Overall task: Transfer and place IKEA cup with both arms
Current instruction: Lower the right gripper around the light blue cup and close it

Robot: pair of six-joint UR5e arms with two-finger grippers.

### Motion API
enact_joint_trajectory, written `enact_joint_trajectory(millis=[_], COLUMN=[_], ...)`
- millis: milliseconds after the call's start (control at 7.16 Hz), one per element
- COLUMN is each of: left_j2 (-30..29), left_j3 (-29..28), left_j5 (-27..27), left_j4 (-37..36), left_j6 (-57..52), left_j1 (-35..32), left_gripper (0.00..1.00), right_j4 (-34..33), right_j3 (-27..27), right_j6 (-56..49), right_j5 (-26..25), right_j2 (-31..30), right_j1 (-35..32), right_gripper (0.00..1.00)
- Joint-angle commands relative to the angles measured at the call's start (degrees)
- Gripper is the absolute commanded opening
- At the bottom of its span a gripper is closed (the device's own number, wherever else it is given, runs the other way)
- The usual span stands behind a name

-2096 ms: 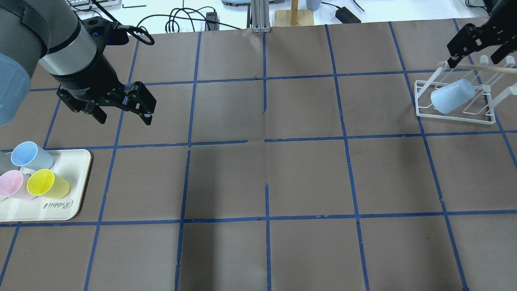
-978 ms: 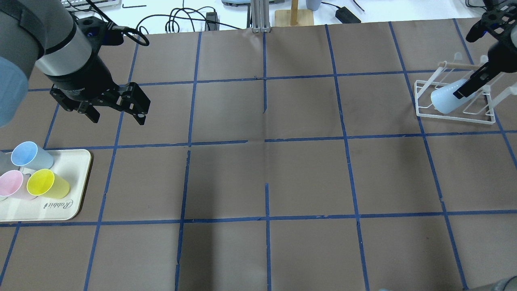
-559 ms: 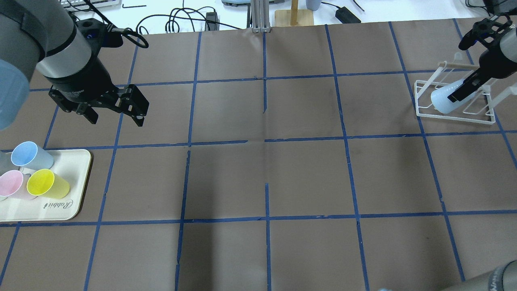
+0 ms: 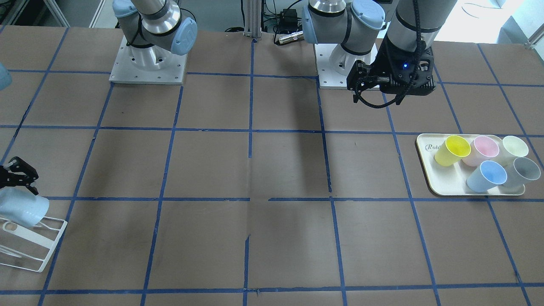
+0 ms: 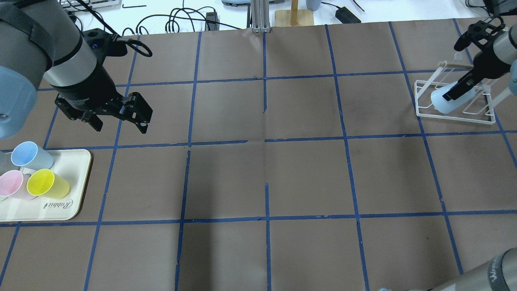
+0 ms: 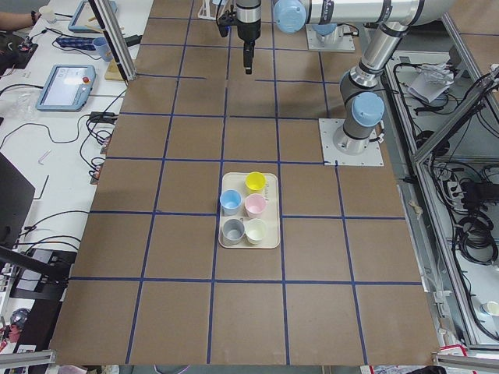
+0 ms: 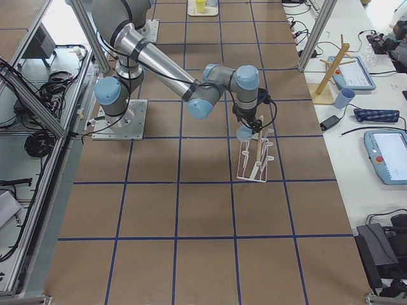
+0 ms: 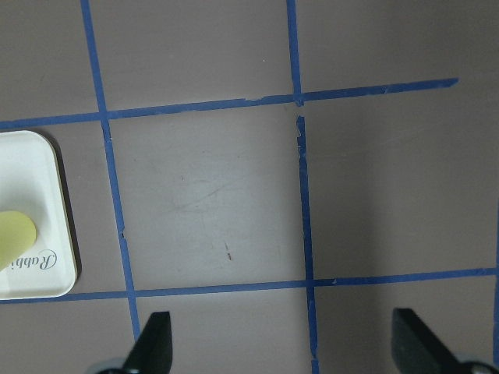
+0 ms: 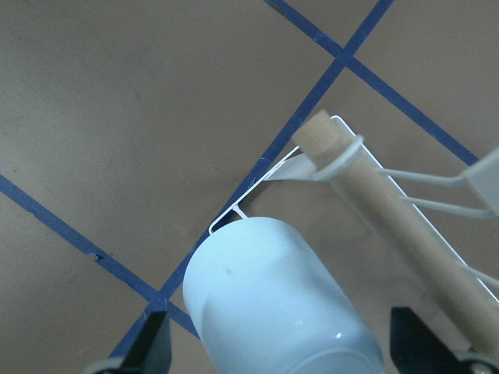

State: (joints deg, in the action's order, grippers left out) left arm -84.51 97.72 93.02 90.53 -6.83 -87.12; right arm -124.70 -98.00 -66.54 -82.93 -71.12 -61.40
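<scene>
We judge the task barely begun on the brown paper-covered table [image 5: 307,173]: nothing is lifted, handed over or placed. The silver-grey right arm [image 7: 165,67] reaches out to the white wire rack [image 5: 454,118], where the pale icy-blue plastic tumbler [image 9: 273,304] lies tilted. The black right gripper [image 9: 284,347] straddles it, jaws spread, not yet clamped. The left gripper [image 5: 120,126] hovers near the cream tray [image 5: 78,169], jaws spread too.

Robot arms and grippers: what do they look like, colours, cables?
The left arm and right arm: silver-grey tubes, round light-blue joint caps. The left gripper and right gripper: black, two black fingers each. A black cable loops by the left wrist.
</scene>
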Motion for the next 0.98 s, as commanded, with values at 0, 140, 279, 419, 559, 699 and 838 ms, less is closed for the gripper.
enact_joint_trajectory(millis=[0, 140, 279, 419, 559, 699, 838], left_j2=[0.1, 0.1, 0.2, 0.2, 0.1, 0.1, 0.2], left_j3=[0.1, 0.3, 0.1, 0.2, 0.4, 0.5, 0.4], left_j5=[-0.4, 0.0, 0.0, 0.2, 0.1, 0.1, -0.3], left_j4=[0.1, 0.1, -0.1, -0.4, -0.4, -0.4, -0.3], left_j6=[0.0, 0.0, 0.0, -0.1, 0.0, 0.0, 0.0], left_j1=[1.9, 1.8, 1.6, 1.7, 1.7, 1.9, 2.5], left_gripper=[1.00, 1.00, 1.00, 1.00, 1.00, 1.00, 1.00], right_j4=[-0.5, -0.5, -0.5, -0.5, -0.7, -0.7, -0.7], right_j3=[0.0, 0.0, -0.1, -0.1, -0.1, -0.1, 0.0], right_j6=[0.0, 0.1, 0.1, 0.0, -0.3, -0.9, -0.9], right_j5=[0.8, 1.2, 1.2, 1.2, 1.1, 1.0, 1.0], right_j2=[0.7, 0.7, 0.7, 0.7, 0.7, 0.7, 0.7], right_j1=[0.0, 0.0, 0.0, 0.0, 0.0, 0.0, 0.0], right_gripper=[1.00, 1.00, 0.97, 0.91, 0.90, 0.91, 0.91])
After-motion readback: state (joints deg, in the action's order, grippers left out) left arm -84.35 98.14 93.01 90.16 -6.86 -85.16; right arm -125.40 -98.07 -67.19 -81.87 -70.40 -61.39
